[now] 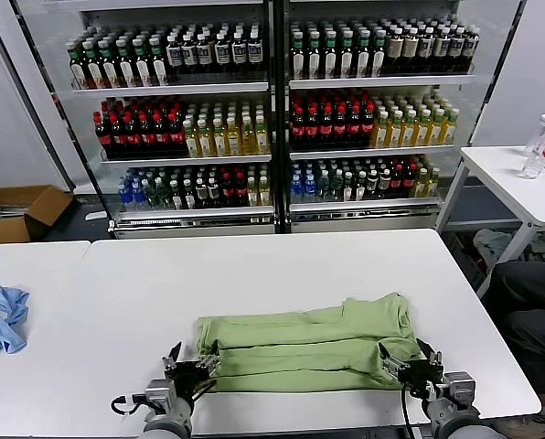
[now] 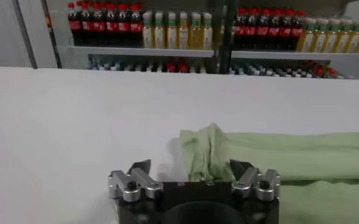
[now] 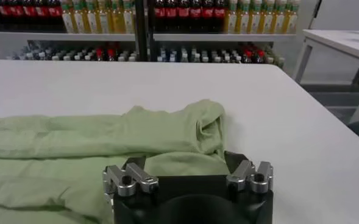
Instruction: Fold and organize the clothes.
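**Lengthwise fold laid, both end effectors low at the near corners**

The polo shirt (image 1: 309, 347) lies on the white counter (image 1: 254, 265) as a long green band made of stacked lengthwise folds, running across between the two arms. No collar, buttons or print show, so I judge the front is turned inward or down.

The left end effector (image 1: 188, 369) sits low at the band's left end; in the left wrist view its fingers stand wide apart, with the bunched cloth edge (image 2: 205, 152) just ahead and between them, nothing gripped. The right end effector (image 1: 410, 363) mirrors it at the right end, fingers likewise spread and empty, the rumpled sleeve end (image 3: 203, 125) just beyond them.

My reading: the lengthwise folding looks done, and the crosswise fold has not begun. That next move would call for each end effector to close on all the layers at its end, not only the top one, and for one end to travel over toward the other without dragging the stack askew.

A light blue cloth (image 1: 0, 315) lies well off beyond the left end effector.
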Controlling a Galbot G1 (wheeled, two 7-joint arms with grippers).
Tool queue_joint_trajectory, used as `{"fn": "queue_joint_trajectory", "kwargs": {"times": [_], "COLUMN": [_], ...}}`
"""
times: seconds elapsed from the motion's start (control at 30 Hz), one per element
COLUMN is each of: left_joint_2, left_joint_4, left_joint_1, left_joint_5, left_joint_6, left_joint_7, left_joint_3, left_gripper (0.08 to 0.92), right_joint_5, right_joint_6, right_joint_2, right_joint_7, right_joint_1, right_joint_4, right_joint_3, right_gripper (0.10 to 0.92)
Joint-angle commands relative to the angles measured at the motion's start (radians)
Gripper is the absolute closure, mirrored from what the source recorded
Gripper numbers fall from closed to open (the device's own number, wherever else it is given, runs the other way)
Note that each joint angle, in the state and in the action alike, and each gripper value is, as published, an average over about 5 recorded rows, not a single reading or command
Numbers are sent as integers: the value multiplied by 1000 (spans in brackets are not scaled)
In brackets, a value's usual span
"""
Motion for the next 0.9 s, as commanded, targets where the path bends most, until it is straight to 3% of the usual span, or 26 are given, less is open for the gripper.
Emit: {"fn": "queue_joint_trajectory", "kwargs": {"times": [0.03,0.5,0.7,0.9], "left_joint_2": [-67,-27,86,230], "left_joint_4": [58,62,17,-12], "left_joint_1": [12,35,31,16], "left_joint_5": [41,-81,-162,-223], "left_joint_6": [-63,-160,-180,-183], "left_joint_7": [-28,77,107,115], "left_joint_3": [21,-41,-215,-488], "left_gripper": [286,693,856,886], "right_joint_5": [-15,-9,6,16], "right_joint_6": [2,21,24,28], "right_joint_2": [8,7,0,-1], "right_joint_7": [2,9,13,15], "right_joint_1": [-26,-34,-24,-1], "right_joint_4": [15,25,20,3], "right_joint_3": [6,20,27,17], "right_gripper": [203,203,203,203]}}
